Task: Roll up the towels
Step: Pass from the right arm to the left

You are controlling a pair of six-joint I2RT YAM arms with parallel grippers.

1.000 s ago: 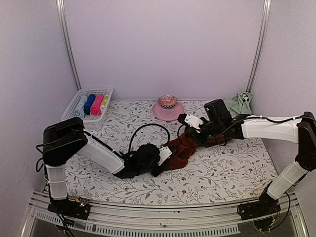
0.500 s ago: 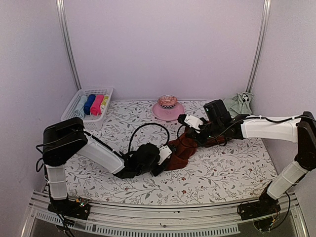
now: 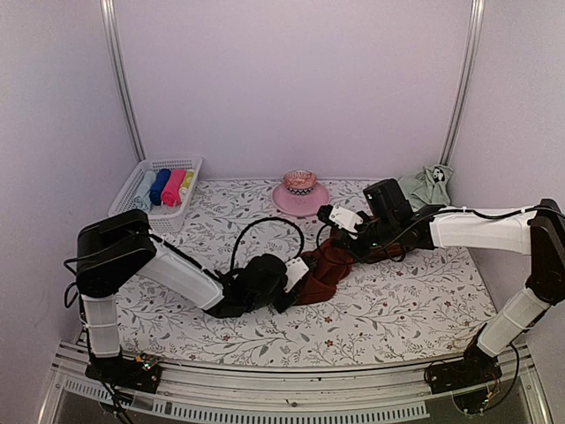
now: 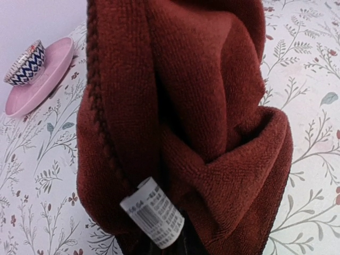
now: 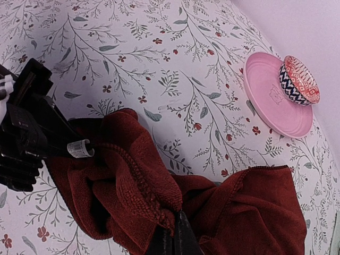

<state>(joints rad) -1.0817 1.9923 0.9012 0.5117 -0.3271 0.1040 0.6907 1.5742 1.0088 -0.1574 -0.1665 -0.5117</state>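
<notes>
Currently the dark red-brown terry towel (image 3: 331,265) sits bunched at the centre of the top view, on the floral-printed table cover (image 3: 397,300). It is strung between both arms, not flat, and no roll has begun.

Right gripper (image 5: 175,240), at the bottom edge of its wrist view: jaws pressed together on a gathered fold partway along the towel.

Left gripper (image 3: 298,279): cloth buries most of its fingers in its own view. The right wrist view shows them meeting the hem by the white barcode label (image 4: 154,219), which reads as a pinch on that labelled corner.

Judgement: the labelled corner and a fold partway along are held so the cloth can be drawn out and laid flat before rolling.

Pale sage green towel (image 3: 430,184) lies crumpled at the upper right against the back wall, with neither gripper on it. Pink plate (image 3: 300,208) with a patterned bowl (image 3: 300,181) stands just behind the work area. White basket (image 3: 163,221) of rolled cloths sits at the upper left, probably where finished rolls go.
</notes>
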